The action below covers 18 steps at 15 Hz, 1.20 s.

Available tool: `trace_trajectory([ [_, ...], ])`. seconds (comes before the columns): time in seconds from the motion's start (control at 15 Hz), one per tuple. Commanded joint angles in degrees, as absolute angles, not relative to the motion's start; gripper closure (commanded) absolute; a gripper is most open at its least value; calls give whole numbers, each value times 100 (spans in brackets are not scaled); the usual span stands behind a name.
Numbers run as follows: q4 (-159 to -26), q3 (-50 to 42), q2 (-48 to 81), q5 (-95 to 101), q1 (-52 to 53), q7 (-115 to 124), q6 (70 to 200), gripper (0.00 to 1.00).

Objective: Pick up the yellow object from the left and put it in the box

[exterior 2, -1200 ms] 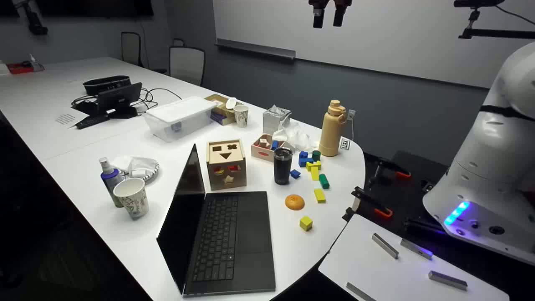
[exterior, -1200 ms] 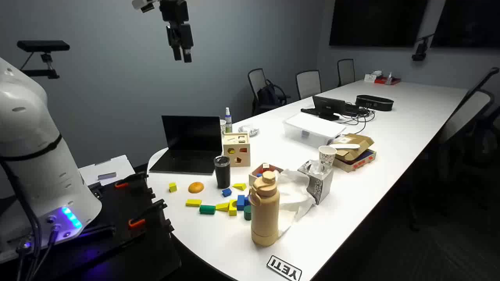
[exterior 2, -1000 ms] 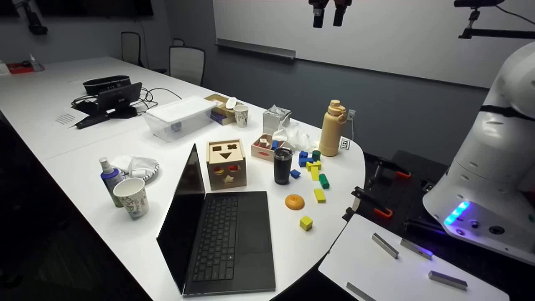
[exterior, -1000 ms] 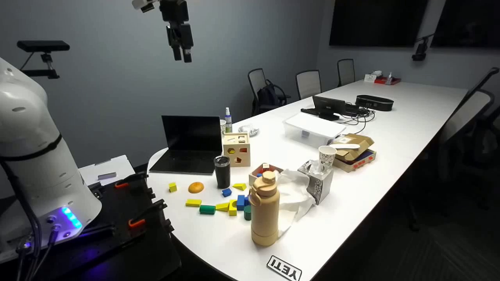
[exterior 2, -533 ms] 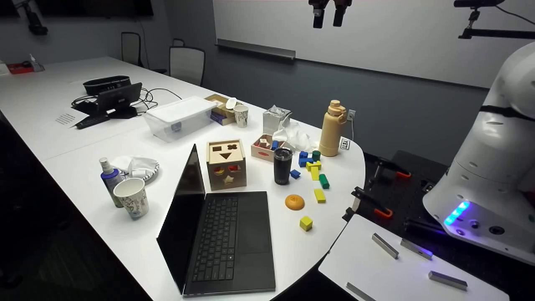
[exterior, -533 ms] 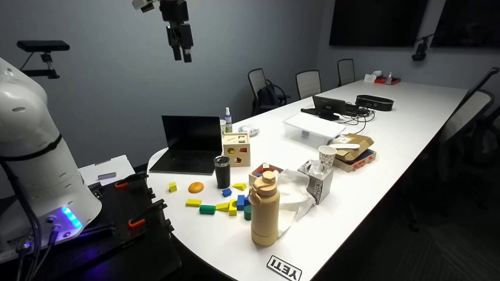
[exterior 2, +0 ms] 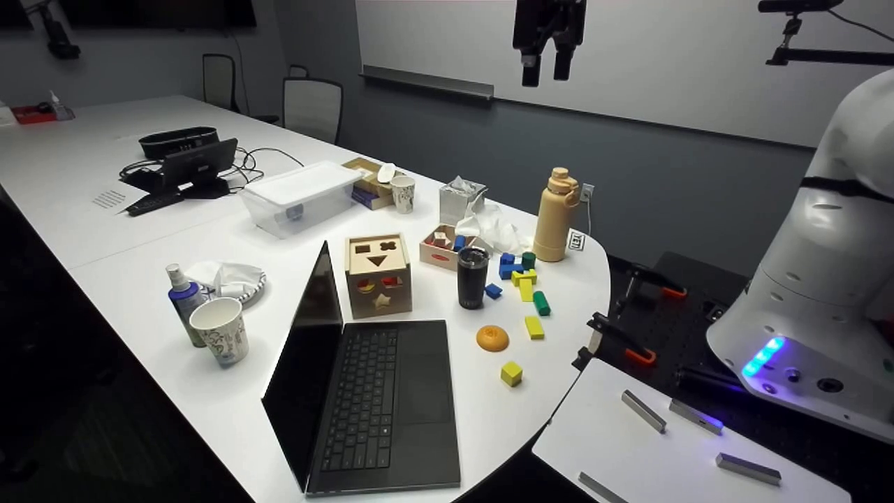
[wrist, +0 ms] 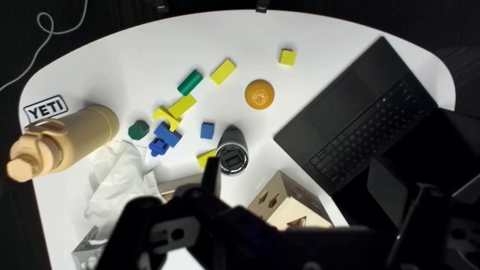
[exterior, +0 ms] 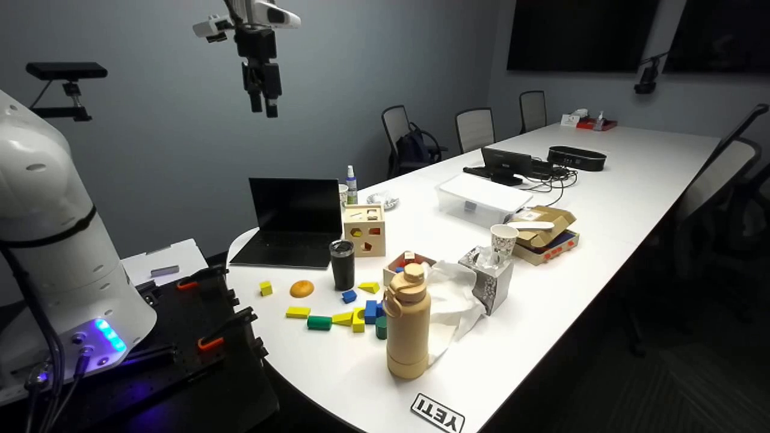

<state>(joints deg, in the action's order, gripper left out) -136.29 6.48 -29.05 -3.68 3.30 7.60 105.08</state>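
Note:
The yellow object is a small yellow cube. It lies on the white table near the rounded end in both exterior views (exterior: pixel 266 288) (exterior 2: pixel 511 374), and shows in the wrist view (wrist: pixel 287 57). The box is a tan wooden cube with shaped holes, standing upright beside the laptop in both exterior views (exterior: pixel 364 240) (exterior 2: pixel 377 297). The wrist view shows the box (wrist: pixel 268 195) partly hidden behind the gripper. My gripper hangs high above the table, open and empty, in both exterior views (exterior: pixel 264 107) (exterior 2: pixel 547 72). It touches nothing.
An open black laptop (exterior 2: pixel 412 412) stands beside the box and cube. A black tumbler (exterior 2: pixel 472 278), an orange disc (exterior 2: pixel 492 338), a tan bottle (exterior 2: pixel 554 216) and an open wooden tray (exterior 2: pixel 440 256) stand nearby. Several yellow, green (exterior 2: pixel 541 302) and blue (exterior 2: pixel 493 290) blocks lie around.
My gripper has moved down in both exterior views, and a little to the left in an exterior view. It stays open. The objects on the table have not moved.

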Motion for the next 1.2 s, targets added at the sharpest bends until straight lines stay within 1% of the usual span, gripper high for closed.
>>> trace_trajectory([
  [0.0,-14519,926,-3182,-760,651,1085,10976,0],
  [0.13,-15037,1057,-3139,-1104,864,1135,11449,0],
  [0.47,-16215,1172,-2724,-2162,1481,854,13162,0],
  [0.53,-15907,1186,-2270,-2214,1539,858,13317,0],
  [0.67,-16074,1171,-1950,-2416,1725,709,13833,0],
  [0.87,-16070,1027,-1132,-2851,1924,27,14448,0],
  [1.13,-16068,992,-187,-3594,1876,-932,14809,0],
])
